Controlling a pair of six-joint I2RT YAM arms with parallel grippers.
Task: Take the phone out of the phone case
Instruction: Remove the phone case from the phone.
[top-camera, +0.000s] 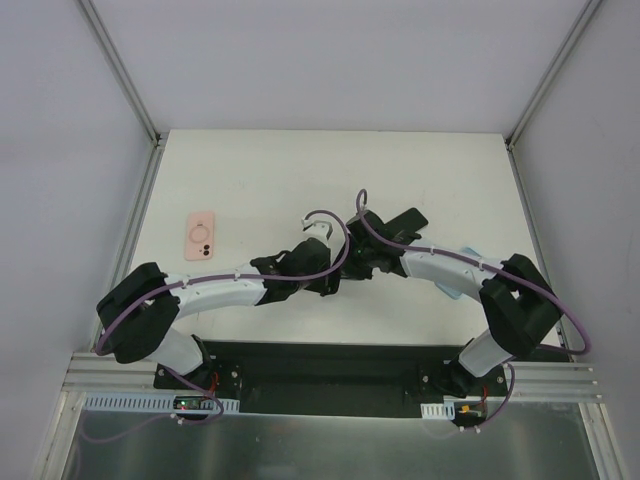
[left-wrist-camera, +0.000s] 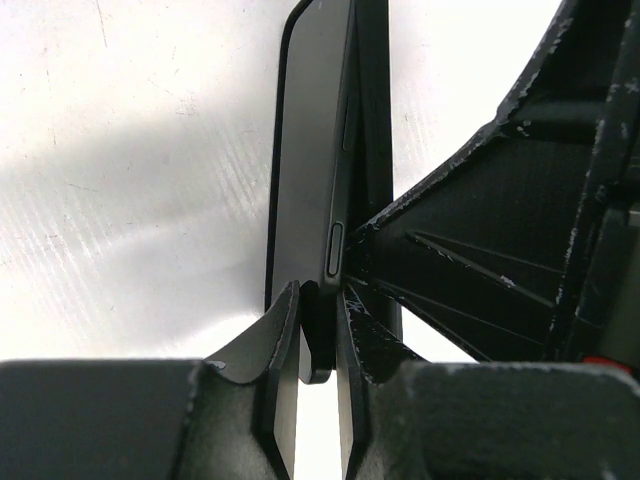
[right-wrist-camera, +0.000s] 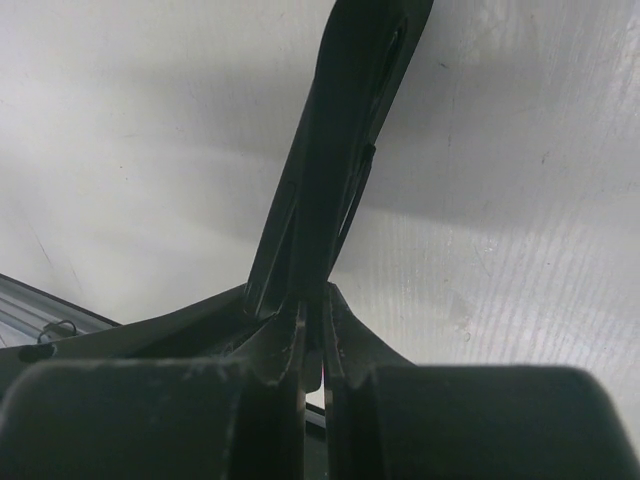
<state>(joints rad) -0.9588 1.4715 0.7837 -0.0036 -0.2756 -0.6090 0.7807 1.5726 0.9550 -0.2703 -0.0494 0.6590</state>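
Both arms reach in over the middle of the counter (top-camera: 260, 180) and meet at one dark phone (left-wrist-camera: 305, 150), held on edge above the white surface. The left hand (left-wrist-camera: 318, 310) is clenched on the phone's near end, a finger pressed to each flat face. From there the slab runs straight out beyond its fingertips, with a side button showing on the narrow edge just past the grip. The right hand (right-wrist-camera: 313, 322) is likewise clamped on the phone, its two fingers (right-wrist-camera: 287, 345) pinched tight on a thin dark edge that rises away from them. In that wrist view the slab looks like two dark layers lying against each other; whether one of them is a cover cannot be told. Seen from the left wrist, the right hand's black frame sits just to the right of the phone, touching it. A pink phone case (top-camera: 200, 238) lies flat on the counter, well out to the left hand's outer side, apart from both hands.
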